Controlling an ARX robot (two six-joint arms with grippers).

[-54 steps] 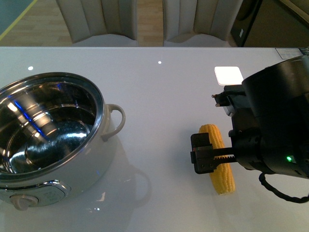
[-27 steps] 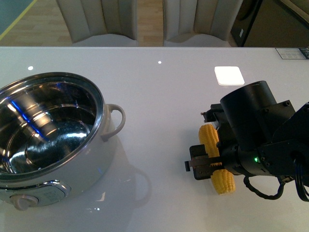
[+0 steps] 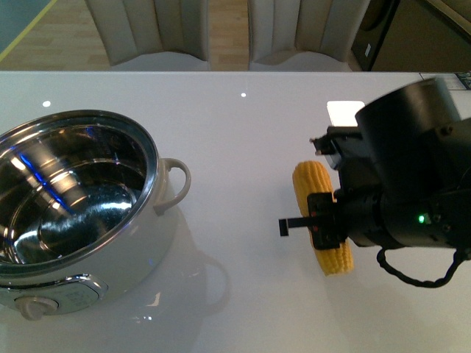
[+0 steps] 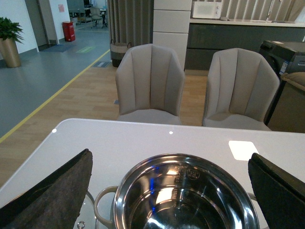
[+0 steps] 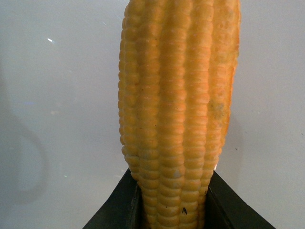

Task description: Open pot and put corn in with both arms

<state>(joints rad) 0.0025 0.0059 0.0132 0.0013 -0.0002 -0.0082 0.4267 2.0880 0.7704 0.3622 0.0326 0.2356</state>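
Note:
The cream-white pot stands open at the table's left, its shiny steel inside bare; a glass lid lies to its left. It also fills the lower middle of the left wrist view. My right gripper at the right is shut on the yellow corn, holding it mid-length, tilted, just above the white table. In the right wrist view the corn sits between the two black fingers. My left gripper is open, its pads wide apart above the pot; it does not show in the front view.
The white table reflects a bright square ceiling light behind the right arm. Two beige chairs stand at the far edge. The pot's looped side handle points toward the corn.
My right gripper has closed on the corn and lifted it slightly; the corn has shifted left and farther from the camera. The pot has not moved.

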